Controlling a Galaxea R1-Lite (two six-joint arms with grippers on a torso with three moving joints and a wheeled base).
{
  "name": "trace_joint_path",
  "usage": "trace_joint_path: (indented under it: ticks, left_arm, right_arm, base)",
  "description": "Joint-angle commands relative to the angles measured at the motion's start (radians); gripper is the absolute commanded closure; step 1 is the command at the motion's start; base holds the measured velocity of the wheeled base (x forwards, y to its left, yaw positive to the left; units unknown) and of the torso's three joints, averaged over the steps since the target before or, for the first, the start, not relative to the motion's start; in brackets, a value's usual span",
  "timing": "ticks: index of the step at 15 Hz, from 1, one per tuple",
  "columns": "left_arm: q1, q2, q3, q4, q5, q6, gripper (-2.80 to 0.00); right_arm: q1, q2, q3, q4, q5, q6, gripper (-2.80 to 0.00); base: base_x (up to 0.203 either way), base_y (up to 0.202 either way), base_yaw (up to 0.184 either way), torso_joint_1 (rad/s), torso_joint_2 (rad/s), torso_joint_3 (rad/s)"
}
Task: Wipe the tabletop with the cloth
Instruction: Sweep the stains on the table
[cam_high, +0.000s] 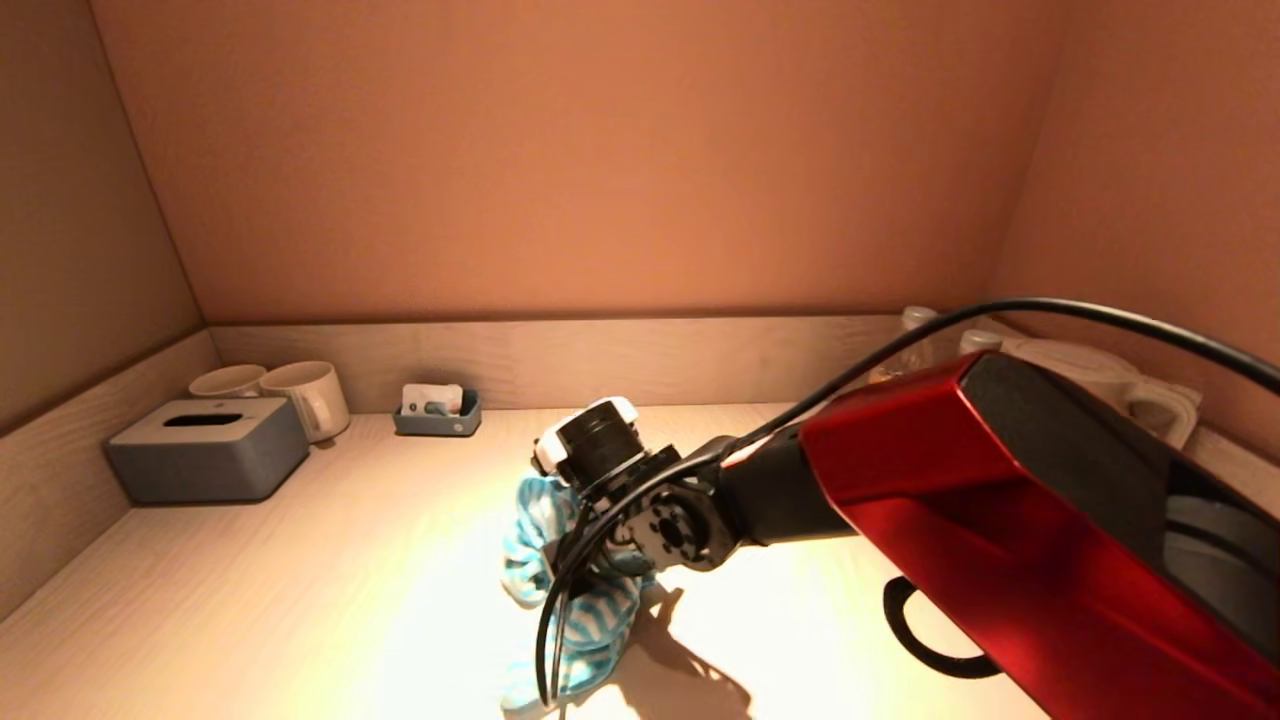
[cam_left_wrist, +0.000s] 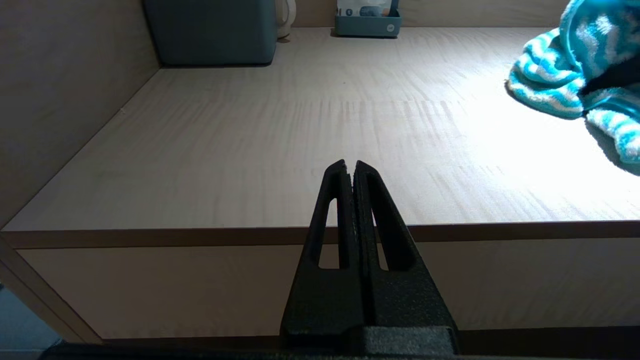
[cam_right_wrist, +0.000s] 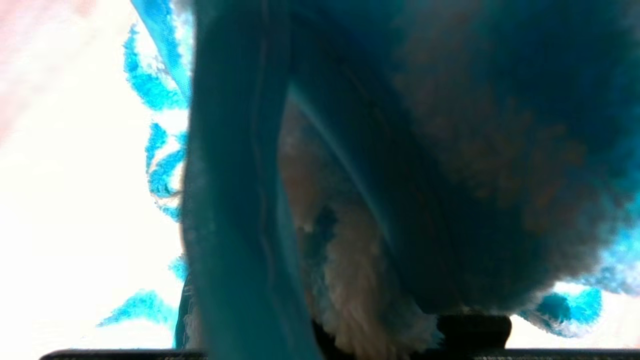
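A blue-and-white striped cloth (cam_high: 585, 600) lies bunched on the light wooden tabletop (cam_high: 300, 580) near its middle front. My right gripper (cam_high: 578, 560) reaches down into the cloth from the right and is shut on it; its fingers are buried in the folds. In the right wrist view the cloth (cam_right_wrist: 350, 150) fills nearly the whole picture. My left gripper (cam_left_wrist: 350, 165) is shut and empty, parked before the table's front edge, left of the cloth (cam_left_wrist: 560, 75). It does not show in the head view.
A grey tissue box (cam_high: 208, 448) and two white mugs (cam_high: 305, 395) stand at the back left. A small grey tray (cam_high: 437, 410) with sachets sits by the back wall. A white kettle (cam_high: 1090, 375) and bottles (cam_high: 915, 330) stand at the back right. Walls enclose three sides.
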Motion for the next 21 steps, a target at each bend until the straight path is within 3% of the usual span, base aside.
trace_joint_path:
  ticks: [1,5,9,11,15,17,21]
  left_arm:
    - [0.000,0.000,0.000,0.000,0.000,-0.001,0.00]
    - [0.000,0.000,0.000,0.000,0.000,-0.001,0.00]
    - [0.000,0.000,0.000,0.000,0.000,-0.001,0.00]
    - [0.000,0.000,0.000,0.000,0.000,-0.001,0.00]
    - [0.000,0.000,0.000,0.000,0.000,-0.001,0.00]
    - [0.000,0.000,0.000,0.000,0.000,-0.001,0.00]
    - [0.000,0.000,0.000,0.000,0.000,0.000,0.00]
  right_arm:
    - [-0.062,-0.022,0.037,0.007,-0.006,0.003,0.00]
    - [-0.165,-0.159,0.190,0.003,-0.006,-0.005,0.00]
    - [-0.185,-0.328,0.399,-0.003,0.001,-0.024,0.00]
    - [-0.124,-0.385,0.483,-0.011,0.014,-0.031,0.00]
    - [0.081,-0.394,0.526,-0.020,0.021,-0.028,0.00]
    - [0.156,-0.347,0.471,-0.020,0.017,-0.027,0.00]
    - [0.179,-0.228,0.277,-0.015,0.002,-0.029,0.00]
  base:
    - [0.000,0.000,0.000,0.000,0.00,0.000]
    - [0.000,0.000,0.000,0.000,0.00,0.000]
    - [0.000,0.000,0.000,0.000,0.00,0.000]
    - [0.000,0.000,0.000,0.000,0.00,0.000]
    - [0.000,0.000,0.000,0.000,0.00,0.000]
    - [0.000,0.000,0.000,0.000,0.00,0.000]
    - [0.000,0.000,0.000,0.000,0.00,0.000]
